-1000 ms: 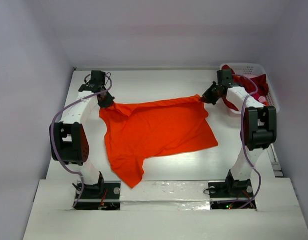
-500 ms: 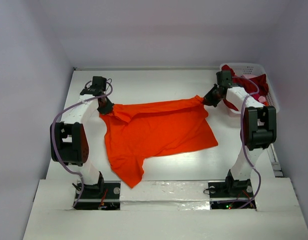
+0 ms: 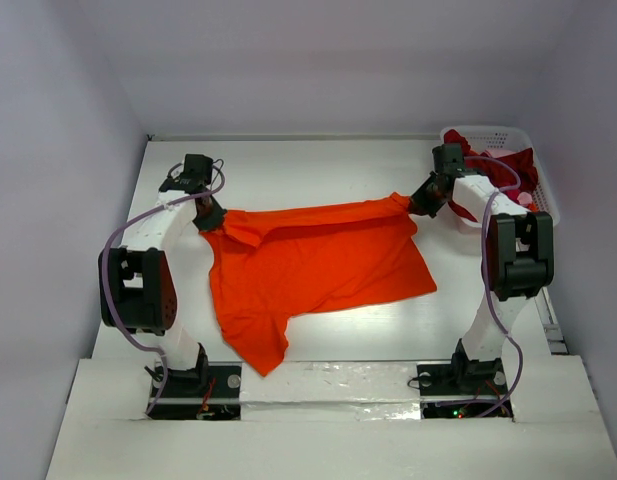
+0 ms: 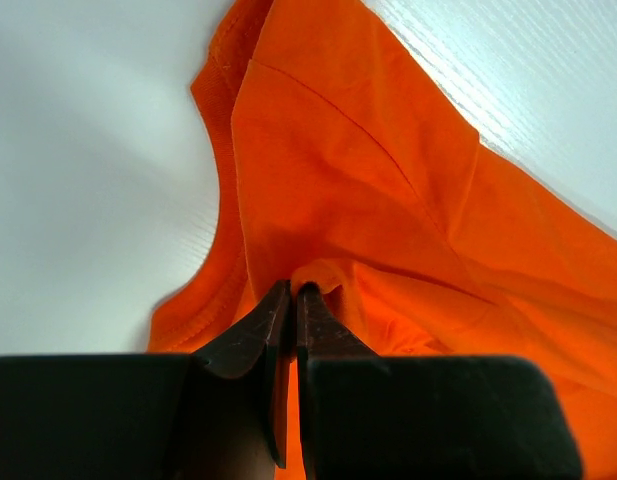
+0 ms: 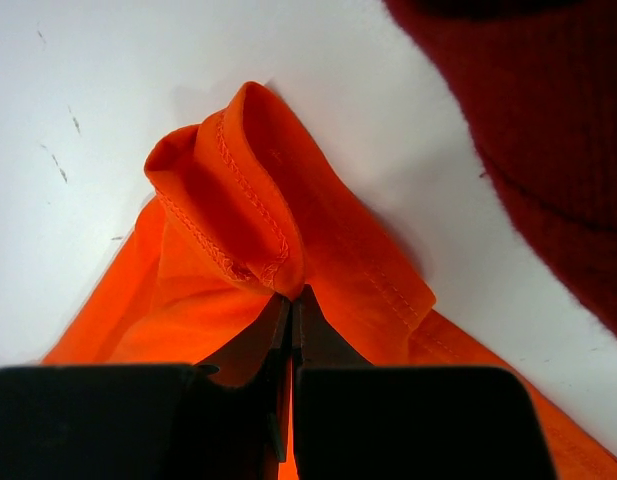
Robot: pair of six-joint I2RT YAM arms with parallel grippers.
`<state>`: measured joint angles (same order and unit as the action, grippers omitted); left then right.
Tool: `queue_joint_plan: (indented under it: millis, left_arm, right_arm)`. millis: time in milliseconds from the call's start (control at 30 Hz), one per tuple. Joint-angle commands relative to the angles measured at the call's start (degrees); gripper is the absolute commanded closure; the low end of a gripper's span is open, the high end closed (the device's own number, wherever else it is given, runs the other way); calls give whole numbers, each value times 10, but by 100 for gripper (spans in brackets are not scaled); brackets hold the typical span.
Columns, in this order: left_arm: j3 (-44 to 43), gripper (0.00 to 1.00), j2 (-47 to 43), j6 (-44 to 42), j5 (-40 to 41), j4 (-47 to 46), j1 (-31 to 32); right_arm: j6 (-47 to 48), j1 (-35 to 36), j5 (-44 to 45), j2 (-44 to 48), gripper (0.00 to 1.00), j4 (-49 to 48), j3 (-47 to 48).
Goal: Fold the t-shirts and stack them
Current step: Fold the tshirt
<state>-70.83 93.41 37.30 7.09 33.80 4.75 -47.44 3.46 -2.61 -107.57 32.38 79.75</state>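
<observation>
White tabletop between pale grey walls carries the orange t-shirt, spread flat with its far edge strung between the two pairs of fingers. The left gripper is pinched fully closed on a fold of cloth at the shirt's far left corner, and the right gripper is clamped the same way on the far right corner. Over the last second the left fingers have drawn back toward the arm bases, so the cloth just beside them has buckled into a small ridge; the right fingers have drawn back too. I read that as laying the stretched shirt down, ready for a first fold. From above, both grips are only dark shapes at the corners. The left wrist view shows the tips shut with orange cloth bunched just ahead of them. The right wrist view shows a stitched hem rolled over right at the tips, and the dark red t-shirt beyond them to the right, heaped in the basket
</observation>
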Motion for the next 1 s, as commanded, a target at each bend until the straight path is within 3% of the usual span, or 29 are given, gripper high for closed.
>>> queue_joint_plan:
  millis: [0,433,967]
  left_arm:
    - [0,100,-25,-13,20,24,-5]
    - [53,100,-39,-6,18,2,-5]
    - [42,100,-49,-17,-11,28,-5]
  right_arm:
    - [0,4,20,31,100,5,-4]
    - [2,4,8,43,100,-5,-29]
    - [2,15,2,61,100,-4,-42]
